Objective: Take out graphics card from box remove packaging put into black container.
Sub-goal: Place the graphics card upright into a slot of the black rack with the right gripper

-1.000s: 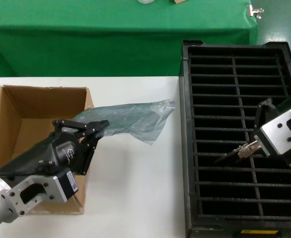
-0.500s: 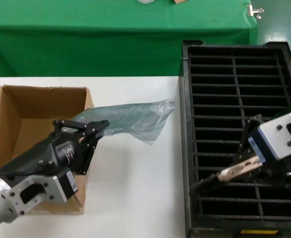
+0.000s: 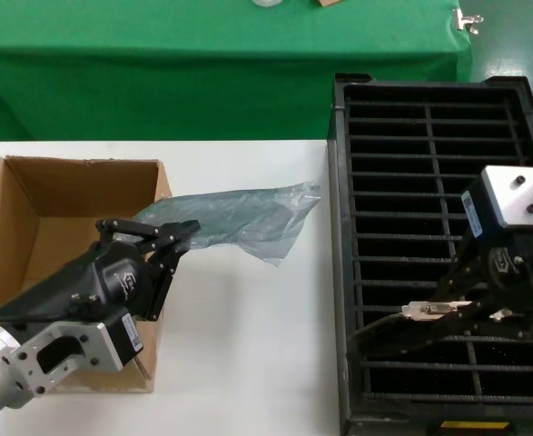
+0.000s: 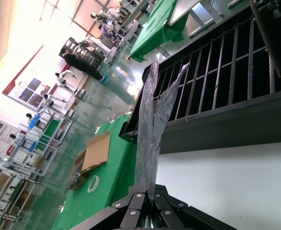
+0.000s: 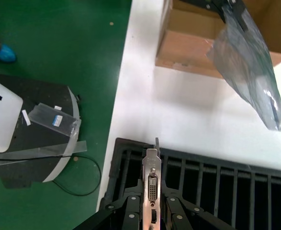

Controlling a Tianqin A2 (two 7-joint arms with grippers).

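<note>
Placement was the step I had in hand: the card was out of its bag and over the crate, and only the setting-down seemed left. My right gripper [image 3: 434, 313] hung low over the near rows of the black crate [image 3: 339, 272], fingers pressed together on the graphics card [image 3: 402, 320]. From the right wrist camera I saw the card's silver bracket [image 5: 152, 179] standing on edge between the two fingers, its port facing the lens, the crate's left wall just beyond it. In the head view the card stuck out sideways from the gripper toward the crate's left wall, lying roughly along the ribs. Whether its lower edge already touched a rib I could not tell.

By my reckoning, the next move called for lining the board up with one narrow slot, then a straight descent, and letting go only once it sat between two ribs. A skewed card would probably catch on a rib.

Well off to that gripper's left, across the white table [image 3: 248, 363], my left gripper [image 3: 171, 238] stayed out of the work, held above the cardboard box [image 3: 30, 227] at its right wall. Its fingers were pinched on one end of the empty plastic bag [image 3: 239, 216], which trailed away from it toward the crate; in the left wrist camera the bag [image 4: 152, 134] rose out of the closed fingertips.

Beyond everything lay the green cloth [image 3: 157, 73].
</note>
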